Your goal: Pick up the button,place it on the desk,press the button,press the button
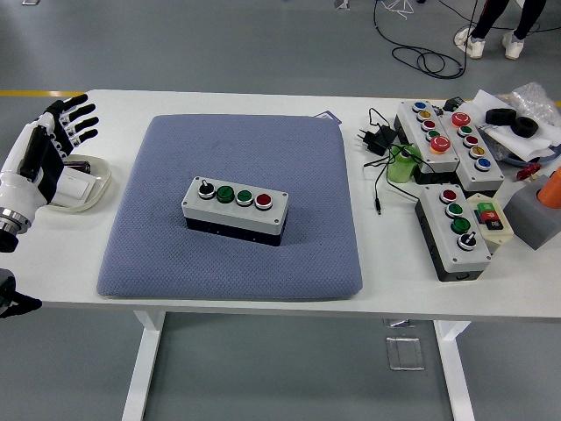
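Note:
A grey button box point(235, 209) with a black selector knob, two green buttons and a red button lies on the blue-grey pad point(175, 254) in the middle of the table. My left hand point(53, 136) is at the far left edge, above a white dish, well left of the box, fingers spread and holding nothing. My right arm is out of view.
A white dish point(83, 189) with a small item sits under my left hand. At the right are more button boxes point(451, 230) point(445, 140), a black adapter with cable point(375, 140), a green cup point(401, 167), a grey block point(532, 213) and an orange object point(551, 187).

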Tool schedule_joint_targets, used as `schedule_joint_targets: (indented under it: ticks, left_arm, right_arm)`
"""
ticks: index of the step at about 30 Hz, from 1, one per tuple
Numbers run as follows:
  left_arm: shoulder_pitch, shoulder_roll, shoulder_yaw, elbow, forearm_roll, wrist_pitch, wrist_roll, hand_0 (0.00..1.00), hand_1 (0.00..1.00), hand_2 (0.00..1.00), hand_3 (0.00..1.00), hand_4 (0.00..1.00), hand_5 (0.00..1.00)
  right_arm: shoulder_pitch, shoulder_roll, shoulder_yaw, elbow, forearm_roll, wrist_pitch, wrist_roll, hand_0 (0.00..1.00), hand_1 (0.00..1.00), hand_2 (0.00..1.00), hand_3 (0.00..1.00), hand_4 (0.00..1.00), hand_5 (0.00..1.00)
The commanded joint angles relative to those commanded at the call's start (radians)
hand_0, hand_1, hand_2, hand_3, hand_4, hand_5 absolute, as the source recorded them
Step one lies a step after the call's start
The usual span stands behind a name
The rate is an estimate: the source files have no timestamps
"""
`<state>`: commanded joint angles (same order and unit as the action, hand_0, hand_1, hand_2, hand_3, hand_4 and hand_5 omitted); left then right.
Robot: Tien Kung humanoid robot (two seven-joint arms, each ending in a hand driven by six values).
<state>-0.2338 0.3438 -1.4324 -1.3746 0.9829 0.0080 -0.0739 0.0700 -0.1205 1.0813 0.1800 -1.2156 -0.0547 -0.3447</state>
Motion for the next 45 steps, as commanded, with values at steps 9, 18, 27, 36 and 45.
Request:
schedule_joint_targets:
  ticks: [9, 18, 27, 36, 45]
  left_arm:
    - [0.049, -0.04, -0.026, -0.022, 0.025, 0.0, 0.008, 0.858, 0.864, 0.91, 0.896, 0.497, 0.998]
    - [0.099, -0.08, -0.055, -0.038, 0.1, -0.038, 0.024, 0.885, 0.875, 0.905, 0.909, 0.512, 0.998]
    - [0.163, -0.102, -0.089, -0.083, 0.14, -0.064, 0.031, 0.891, 0.881, 0.911, 0.915, 0.514, 0.998]
    - [0.167, -0.107, -0.091, -0.093, 0.14, -0.066, 0.033, 0.89, 0.878, 0.91, 0.958, 0.53, 0.998]
    - [0.172, -0.108, -0.093, -0.092, 0.141, -0.066, 0.036, 0.889, 0.88, 0.911, 0.957, 0.534, 0.998]
  right_arm:
    - [-0.011, -0.004, 0.0, 0.0, 0.001, 0.0, 0.0, 0.661, 0.649, 0.718, 0.604, 0.393, 0.245]
    - [-0.016, -0.004, 0.0, 0.0, -0.006, 0.002, -0.002, 0.662, 0.65, 0.718, 0.604, 0.393, 0.246]
    - [-0.022, -0.008, -0.001, 0.0, -0.017, 0.005, -0.001, 0.662, 0.65, 0.718, 0.604, 0.393, 0.246]
    - [-0.021, -0.008, -0.005, 0.0, -0.011, 0.004, -0.002, 0.662, 0.65, 0.717, 0.604, 0.393, 0.246]
    - [-0.019, -0.009, -0.009, 0.0, -0.005, 0.004, 0.001, 0.663, 0.65, 0.717, 0.603, 0.392, 0.249]
